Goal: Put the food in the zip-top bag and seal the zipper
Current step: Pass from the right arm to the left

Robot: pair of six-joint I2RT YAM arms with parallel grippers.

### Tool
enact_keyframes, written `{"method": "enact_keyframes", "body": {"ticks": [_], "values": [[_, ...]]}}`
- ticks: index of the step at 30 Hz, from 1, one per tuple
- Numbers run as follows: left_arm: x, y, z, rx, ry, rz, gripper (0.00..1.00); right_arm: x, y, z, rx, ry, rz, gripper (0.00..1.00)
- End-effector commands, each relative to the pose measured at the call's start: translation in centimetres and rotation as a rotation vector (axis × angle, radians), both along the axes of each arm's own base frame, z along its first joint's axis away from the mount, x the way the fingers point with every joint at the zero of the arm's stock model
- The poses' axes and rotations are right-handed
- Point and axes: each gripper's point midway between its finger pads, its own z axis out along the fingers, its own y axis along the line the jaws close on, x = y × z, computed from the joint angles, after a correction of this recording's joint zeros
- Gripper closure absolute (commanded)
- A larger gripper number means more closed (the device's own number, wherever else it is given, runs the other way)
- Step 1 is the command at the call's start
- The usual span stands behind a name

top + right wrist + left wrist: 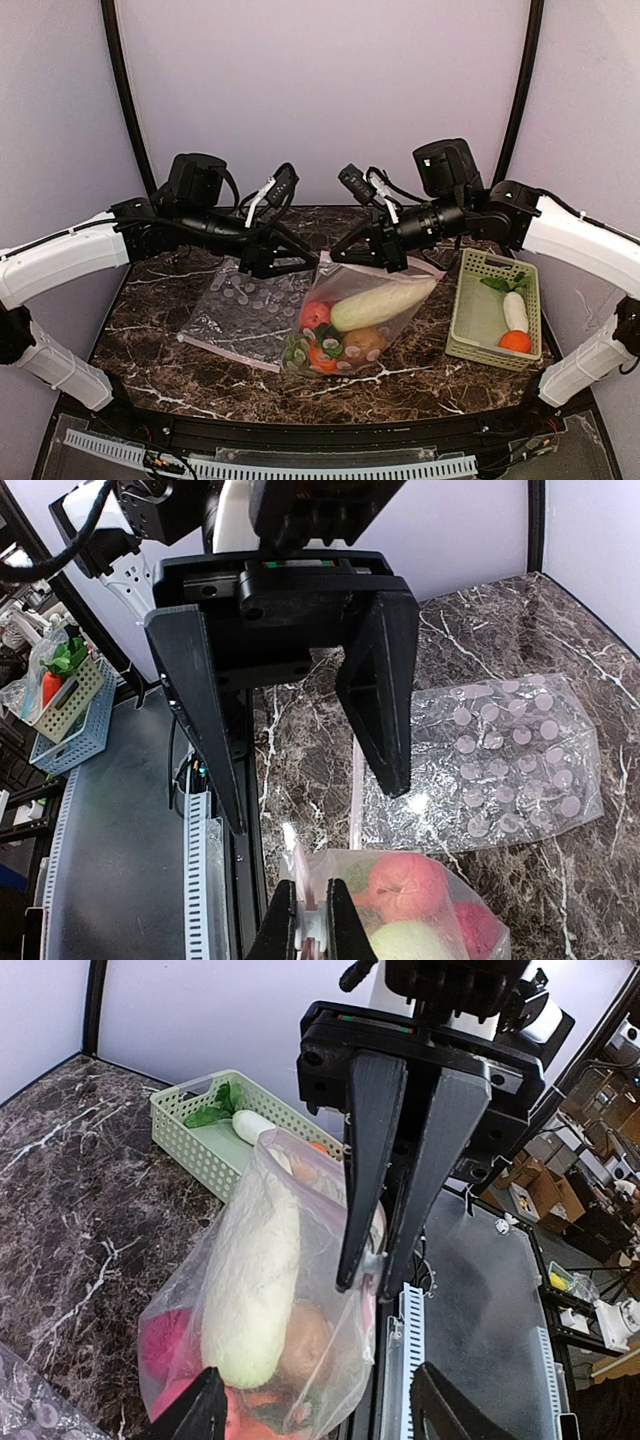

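The zip-top bag (340,285), stuffed with food (380,305) at centre frame on the desk (150,345), seems at the sealing step: the right end effector (310,925) is clamped on its zipper (296,865), so the left end effector (300,262), jaws apart, must next pinch alongside.

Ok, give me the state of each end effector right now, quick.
Left end effector: open, holding nothing.
Right end effector: shut on the mouth edge of the zip-top bag.

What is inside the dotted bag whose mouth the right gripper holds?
The dotted bag holds a long pale radish, a red apple, a brown potato, an orange piece and green leaves. Anything beneath or behind these is covered.
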Motion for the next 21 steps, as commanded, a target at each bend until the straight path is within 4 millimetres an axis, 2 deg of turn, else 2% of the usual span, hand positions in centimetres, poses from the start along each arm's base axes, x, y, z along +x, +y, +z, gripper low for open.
{"method": "enact_keyframes", "body": {"ticks": [1, 6, 10, 12, 17, 21], "values": [[-0.6, -0.9, 2.5, -0.08, -0.009, -0.057, 0.42, -0.5, 0.7, 1.3, 0.037, -0.004, 0.037, 1.0], [-0.5, -1.5, 2.5, -0.083, -0.001, -0.07, 0.51, -0.6, 1.1, 1.0, 0.03, 0.0, 0.047, 1.0], [-0.8, -1.9, 2.2, -0.081, 0.017, -0.089, 0.7, -0.5, 1.4, 1.0, 0.029, -0.002, 0.052, 1.0], [-1.0, -2.0, 2.1, -0.081, 0.021, -0.096, 0.75, -0.4, 1.5, 1.0, 0.029, -0.005, 0.05, 1.0], [-1.2, -1.9, 1.8, -0.078, 0.028, -0.102, 0.8, -0.3, 1.5, 0.8, 0.026, -0.007, 0.047, 1.0], [-1.4, -1.9, 1.8, -0.082, 0.037, -0.115, 0.96, -0.2, 1.5, 0.7, 0.024, -0.008, 0.039, 1.0]]}}
